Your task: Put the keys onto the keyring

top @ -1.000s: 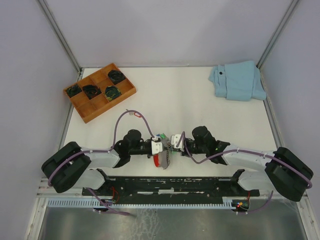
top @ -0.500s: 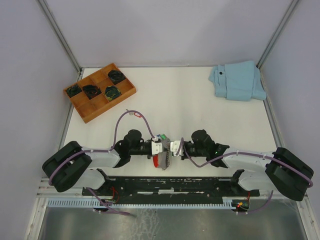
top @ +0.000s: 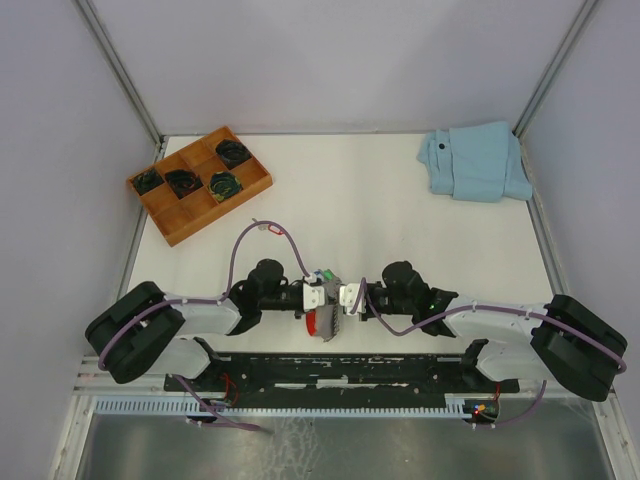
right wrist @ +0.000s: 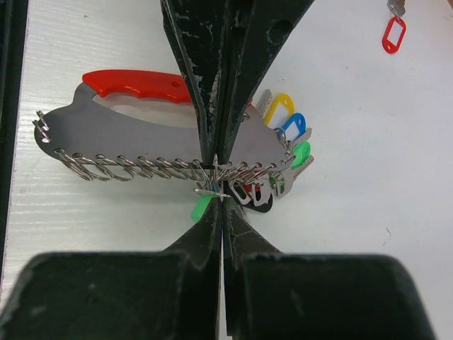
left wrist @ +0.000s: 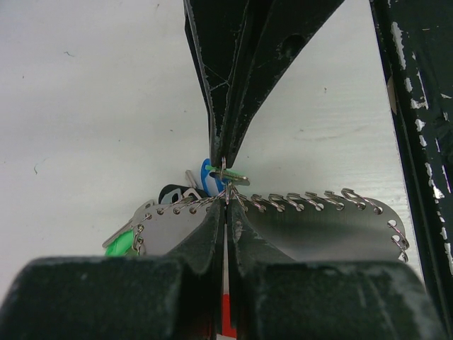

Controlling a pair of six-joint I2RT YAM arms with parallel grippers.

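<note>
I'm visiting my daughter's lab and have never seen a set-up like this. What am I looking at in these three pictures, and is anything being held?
Two robot arms are bolted at the near edge of a white table. The overhead picture shows both; the other two come from a camera on each wrist, looking along that arm's own fingers. On the table lie a wooden tray of dark coiled items, a folded blue cloth and a lone red-tagged key. In the middle is the keyring: a grey plate with a red handle and a row of small rings, some already carrying tagged keys. The left gripper is shut on the plate's ringed edge; the right gripper is shut and seems to pinch a green-tagged key there.
</note>
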